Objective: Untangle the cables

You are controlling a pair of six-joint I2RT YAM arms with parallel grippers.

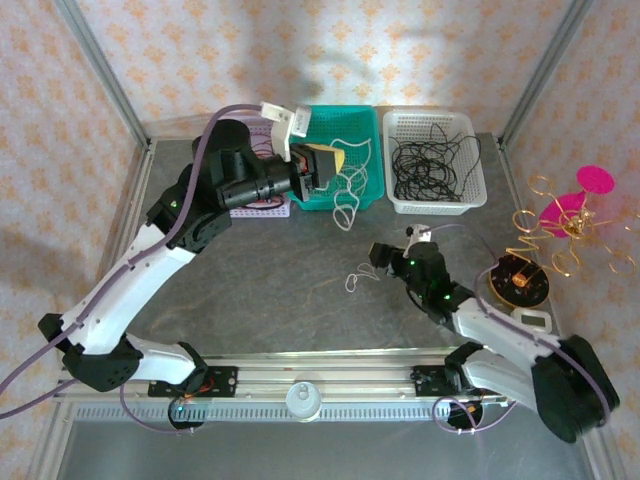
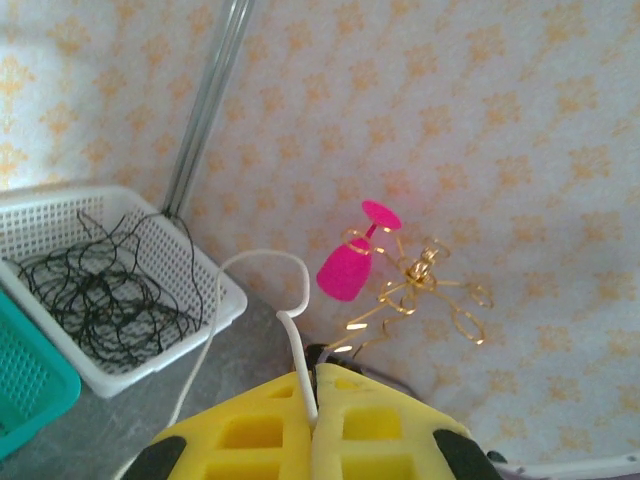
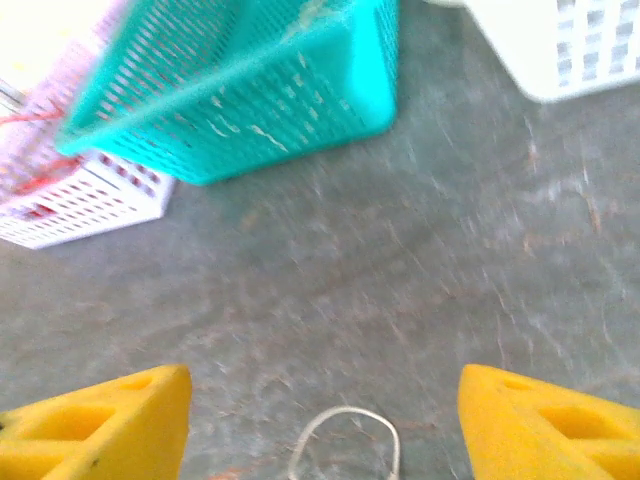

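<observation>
- Cables (image 1: 348,195) are apparently being parted by colour: a white strand (image 2: 265,260) is hanging high over the teal basket (image 1: 372,190) at 12 o'clock on the desk (image 1: 270,290), its tail curling in the air.
- Black strands (image 1: 432,160) are lying heaped in the white basket (image 1: 440,207) at 1 o'clock, and red strands (image 3: 38,210) are showing in the pale basket (image 3: 100,205) at 11 o'clock.
- Left claw (image 2: 312,375) is pinching the white strand with its pads pressed together, holding it above the teal basket, probably to feed it in.
- Short white loop (image 3: 345,438) is lying on the desk at 4 o'clock from centre; I cannot tell whether it is joining the held strand.
- Right claw (image 3: 325,385) is moving with its jaws spread wide above and beside that loop, gripping nothing, likely to take it.
</observation>
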